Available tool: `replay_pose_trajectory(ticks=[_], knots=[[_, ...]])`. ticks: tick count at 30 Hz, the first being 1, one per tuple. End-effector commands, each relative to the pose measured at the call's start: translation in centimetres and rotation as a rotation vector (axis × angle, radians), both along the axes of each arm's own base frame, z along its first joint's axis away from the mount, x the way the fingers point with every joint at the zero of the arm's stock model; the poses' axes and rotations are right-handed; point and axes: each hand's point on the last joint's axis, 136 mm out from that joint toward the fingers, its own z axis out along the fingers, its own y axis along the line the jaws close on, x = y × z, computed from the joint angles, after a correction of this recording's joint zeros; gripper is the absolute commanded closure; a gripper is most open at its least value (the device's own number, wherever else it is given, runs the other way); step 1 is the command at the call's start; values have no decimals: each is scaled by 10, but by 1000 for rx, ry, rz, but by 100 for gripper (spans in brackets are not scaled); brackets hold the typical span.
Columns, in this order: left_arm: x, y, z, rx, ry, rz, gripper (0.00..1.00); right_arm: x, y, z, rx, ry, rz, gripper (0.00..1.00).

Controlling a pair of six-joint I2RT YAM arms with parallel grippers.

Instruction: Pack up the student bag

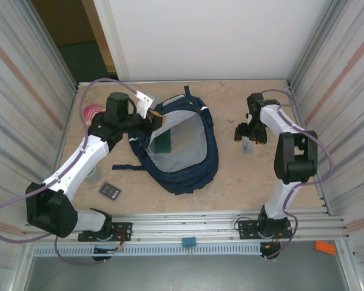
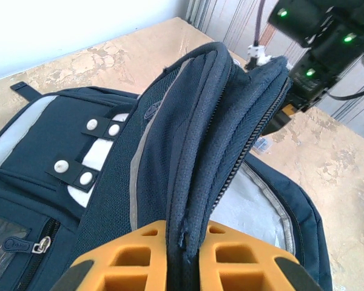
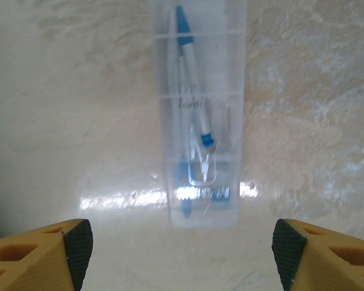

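The right hand (image 3: 182,242) is held spread above a pen case (image 3: 200,121), at three o'clock of the student bag (image 1: 197,173); lowering and closing seem called for.

Light was bright and even from overhead, with just soft shadows on the table (image 1: 242,182). My right wrist view caught a white glare streak across the clear pen case (image 3: 200,91), and everything was a bit hazy. In my left wrist view the student bag (image 2: 188,121) looked sharp, and my left gripper (image 2: 183,248) at the bottom edge was sharp too.
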Motion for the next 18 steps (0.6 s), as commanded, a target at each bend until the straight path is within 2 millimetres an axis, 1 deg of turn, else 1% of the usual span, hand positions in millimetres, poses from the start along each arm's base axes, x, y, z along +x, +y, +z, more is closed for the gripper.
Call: replay_pose_trajectory(ticks=[1,6,13,16,18], knots=[[-3,0,50,-86,-129,-13,95,5,-9,-13,-37,49,-7,22],[-1,0,50,-82,-126,-12,94,16,-17,-28,-36,71,-28,24],[0,-1,49,-78,-121,-17,95,23,-15,-46,1,96,-36,29],[0,-1,48,-77,-118,-17,95,21,-14,-54,4,114,-36,34],[1,-1,48,-76,-118,-16,95,21,-14,-59,8,123,-36,39]])
